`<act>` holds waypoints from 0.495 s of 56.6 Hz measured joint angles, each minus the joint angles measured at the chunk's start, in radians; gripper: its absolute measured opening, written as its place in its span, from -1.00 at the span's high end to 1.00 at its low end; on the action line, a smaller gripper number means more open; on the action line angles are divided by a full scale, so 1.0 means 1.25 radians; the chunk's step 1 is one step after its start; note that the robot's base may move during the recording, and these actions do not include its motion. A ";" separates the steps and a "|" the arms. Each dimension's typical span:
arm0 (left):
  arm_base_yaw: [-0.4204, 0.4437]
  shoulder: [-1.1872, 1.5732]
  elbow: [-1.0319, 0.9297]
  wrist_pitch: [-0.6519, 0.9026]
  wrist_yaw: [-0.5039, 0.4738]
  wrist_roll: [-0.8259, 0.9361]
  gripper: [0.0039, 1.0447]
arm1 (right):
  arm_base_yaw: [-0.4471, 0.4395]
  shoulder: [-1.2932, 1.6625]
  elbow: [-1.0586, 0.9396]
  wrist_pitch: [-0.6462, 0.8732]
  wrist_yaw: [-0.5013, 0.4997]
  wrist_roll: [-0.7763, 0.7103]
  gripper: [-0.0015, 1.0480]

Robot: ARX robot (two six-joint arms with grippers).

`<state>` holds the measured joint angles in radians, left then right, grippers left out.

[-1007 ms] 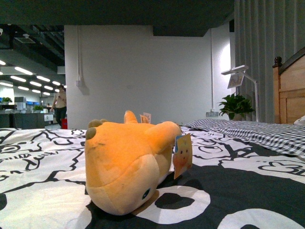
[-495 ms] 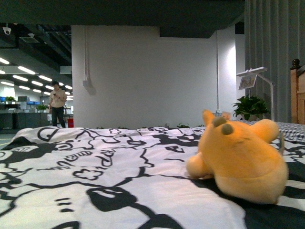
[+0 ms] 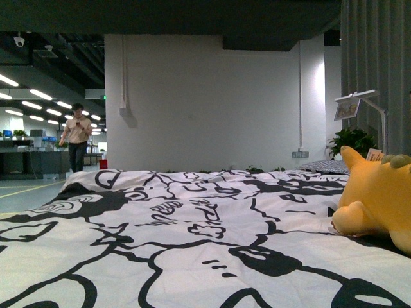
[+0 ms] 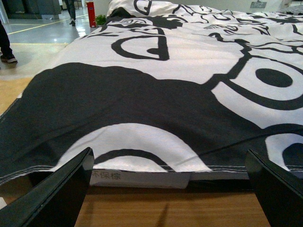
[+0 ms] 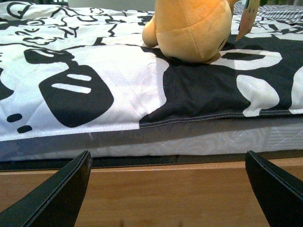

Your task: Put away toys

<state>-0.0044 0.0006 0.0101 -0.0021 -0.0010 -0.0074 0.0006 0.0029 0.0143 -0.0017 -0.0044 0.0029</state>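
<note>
A yellow-orange plush toy (image 3: pixel 379 196) lies on the black-and-white patterned bedspread (image 3: pixel 192 224) at the far right of the front view, partly cut off by the frame edge. The right wrist view shows the same toy (image 5: pixel 191 28) on the bed, well beyond the bed's edge, with a paper tag (image 5: pixel 246 19) beside it. My right gripper (image 5: pixel 168 196) is open, low in front of the wooden bed frame (image 5: pixel 165 189), with nothing between its fingers. My left gripper (image 4: pixel 170 198) is open too, facing the bedspread's hem (image 4: pixel 142 165); no toy appears in that view.
A white wall (image 3: pixel 205 102) stands behind the bed. A desk lamp (image 3: pixel 359 102) and a potted plant (image 3: pixel 350 141) are at the back right. A person (image 3: pixel 77 138) stands in the office area at the far left. The floor (image 4: pixel 28 42) runs beside the bed.
The front view has swung left: the toy slid from the centre to the right edge of the picture. The headboard has left the view and the person still shows at the left.
</note>
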 joint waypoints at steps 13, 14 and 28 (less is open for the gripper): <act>0.000 0.000 0.000 0.000 -0.001 0.000 -0.88 | 0.087 0.178 0.028 0.056 0.217 0.049 -0.87; 0.000 0.000 0.000 0.000 -0.001 0.000 -0.88 | 0.096 0.196 0.032 0.077 0.222 0.049 -0.87; 0.000 0.000 0.000 0.000 -0.001 0.000 -0.88 | 0.170 0.473 0.100 0.406 0.251 0.013 -0.87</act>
<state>-0.0044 0.0006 0.0101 -0.0021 -0.0017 -0.0074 0.2127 0.5938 0.1398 0.5060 0.3088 0.0196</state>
